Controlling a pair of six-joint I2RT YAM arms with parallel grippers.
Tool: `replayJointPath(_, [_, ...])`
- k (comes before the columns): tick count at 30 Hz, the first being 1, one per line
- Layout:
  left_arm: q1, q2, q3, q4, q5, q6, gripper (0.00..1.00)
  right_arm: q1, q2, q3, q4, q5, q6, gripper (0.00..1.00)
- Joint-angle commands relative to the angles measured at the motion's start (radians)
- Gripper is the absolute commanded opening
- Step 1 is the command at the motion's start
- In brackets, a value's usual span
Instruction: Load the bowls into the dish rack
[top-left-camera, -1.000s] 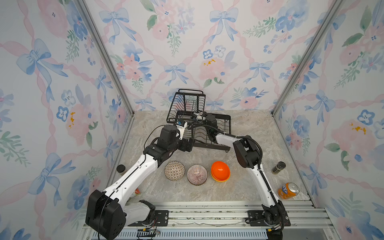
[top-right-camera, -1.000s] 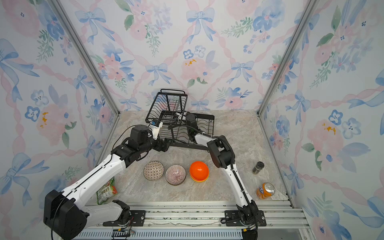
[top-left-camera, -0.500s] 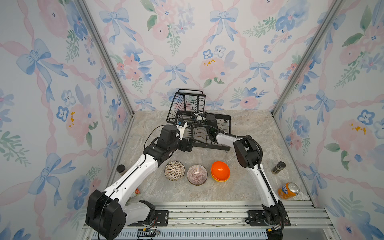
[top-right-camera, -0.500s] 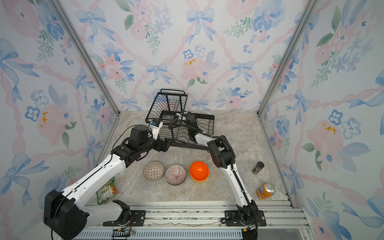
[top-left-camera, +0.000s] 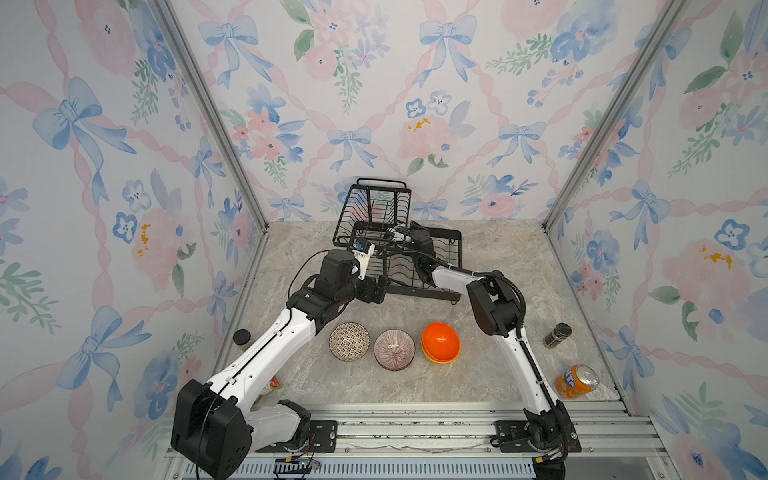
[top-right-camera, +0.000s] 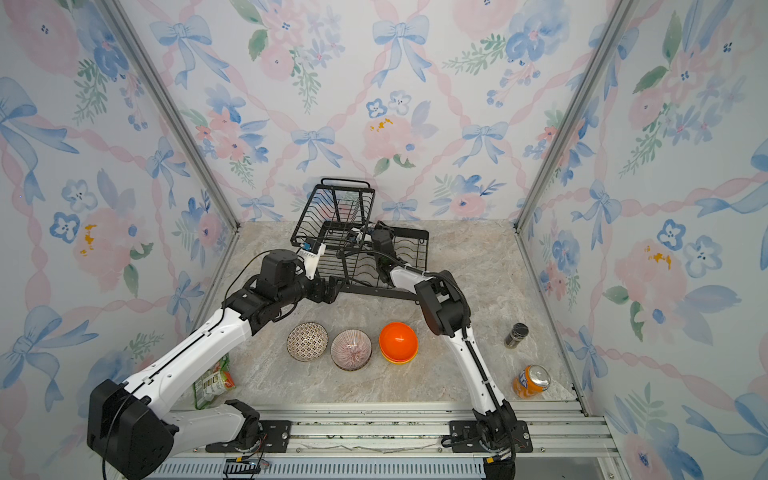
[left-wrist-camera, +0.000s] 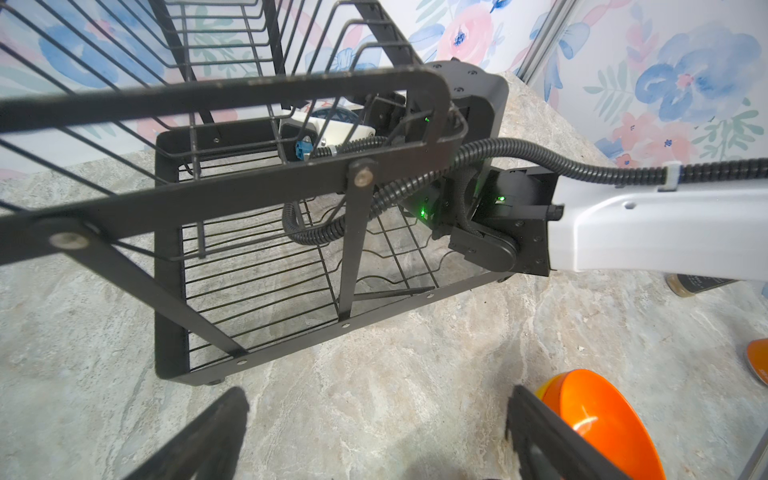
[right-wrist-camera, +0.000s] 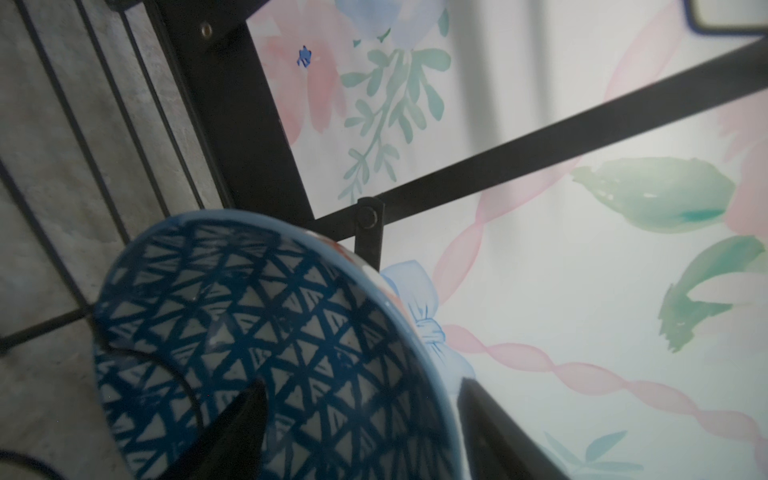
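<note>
Blue bowl beside dish rack bars

Light: I see both top views evenly bright, soft shadows | Right wrist: dim, blue bowl soft-focused | Left wrist: I note glare on orange bowl, bent edges

- Orange soda can, well apart from the dish rack and to its right: a blue logo with white letters on its side. They are too small and too curved to read with certainty.
- Dark jar, between the dish rack and the can: the left wrist view shows a gold and black label band, its print unreadable.
- Green packet, well left of the dish rack: a pale printed panel, too small to read.
</note>
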Motion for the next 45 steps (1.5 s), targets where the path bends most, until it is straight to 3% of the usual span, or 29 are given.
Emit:
replayJointPath(1, [0.008,0.003,-0.019,-0.013,0.007,0.016,0.98,-0.006,-0.087,-0.024,0.013,-0.005,0.013,0.83])
replayJointPath(5, [0.008,0.009,-0.020,-0.013,0.006,0.019,0.98,-0.007,-0.110,-0.055,0.016,-0.008,0.020,1.00])
replayJointPath(24, [0.007,0.029,-0.016,-0.010,0.005,0.019,0.98,-0.012,-0.267,-0.308,0.130,-0.031,0.065,0.97])
replayJointPath(45, [0.008,0.038,-0.012,-0.009,0.005,0.019,0.98,-0.021,-0.401,-0.605,0.367,0.010,0.000,0.97])
